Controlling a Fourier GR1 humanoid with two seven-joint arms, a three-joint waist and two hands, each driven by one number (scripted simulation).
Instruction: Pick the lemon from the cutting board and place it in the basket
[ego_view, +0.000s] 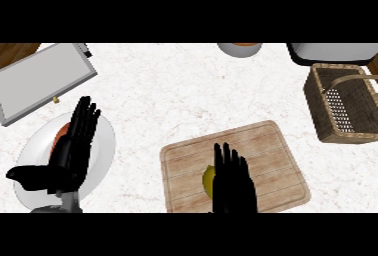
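**Right hand over the lemon, grasp not yet made**

From where I stand, the right hand is above the cutting board, with its fingers straight and close together, pointing away from the robot. It holds nothing. The lemon lies on the board in the near half, and only a yellow part of it shows at the left side of this hand; the rest is hidden under the palm. I cannot tell if the hand already touches the fruit or only hangs over it.

The left hand rests open over a white plate at the left side of the counter, fingers straight, not busy with the task. Some orange-red food shows on the plate beside it.

The basket stands at the right side of the counter, well apart from the board, with its handle arching over the opening.

To do this step well, I think the hand should shift a little to its left, because the lemon seems off-centre under it. Then the fingers and the thumb should close around the fruit from both sides, not press it from the top, since a lemon can roll away on the flat wood. When carrying, the hand should pass beside the handle, not into it.
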